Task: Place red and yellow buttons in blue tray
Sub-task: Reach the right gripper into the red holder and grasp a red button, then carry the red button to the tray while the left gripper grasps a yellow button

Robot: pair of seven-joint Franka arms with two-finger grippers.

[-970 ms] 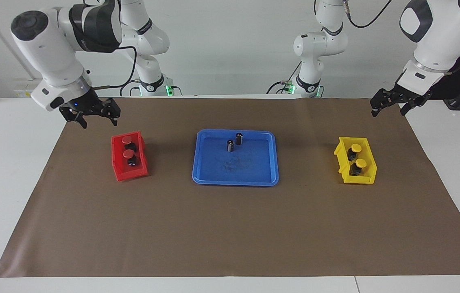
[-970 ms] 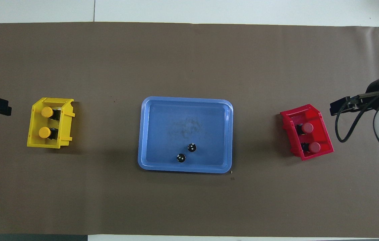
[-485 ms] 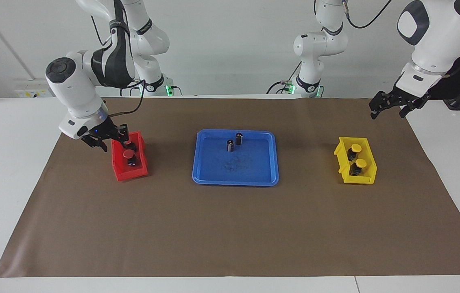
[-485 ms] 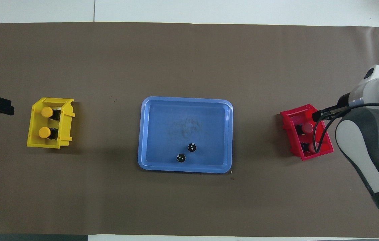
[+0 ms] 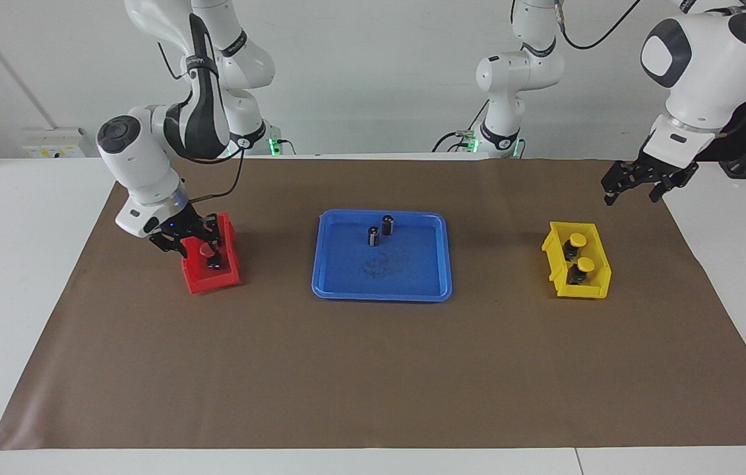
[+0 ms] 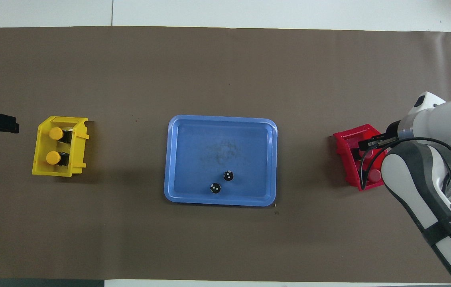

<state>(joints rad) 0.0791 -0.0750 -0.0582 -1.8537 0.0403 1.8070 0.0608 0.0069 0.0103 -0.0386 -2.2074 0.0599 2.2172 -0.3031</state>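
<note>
- The right gripper (image 5: pixel 189 241) is hanging low over the red bin (image 5: pixel 211 282) at the right arm's end of the counter (image 5: pixel 373 369). Its fingers are looking spread over the red buttons (image 5: pixel 206 251), and one cap is hiding beneath it.
- The tray (image 5: pixel 379 290), shallow glossy blue plastic with rounded corners, is lying mid-counter and holding only two dark cylinders (image 5: pixel 373 235), so no button is sitting in it yet; all four transfers are remaining.
- The yellow buttons (image 5: pixel 577 240), smooth round caps on dark blocky bases, are sitting untouched in the yellow bin (image 5: pixel 560 284).
- The left gripper (image 5: pixel 636 181) is waiting in the air over the counter's edge by the yellow bin, fingers spread and holding nothing.
</note>
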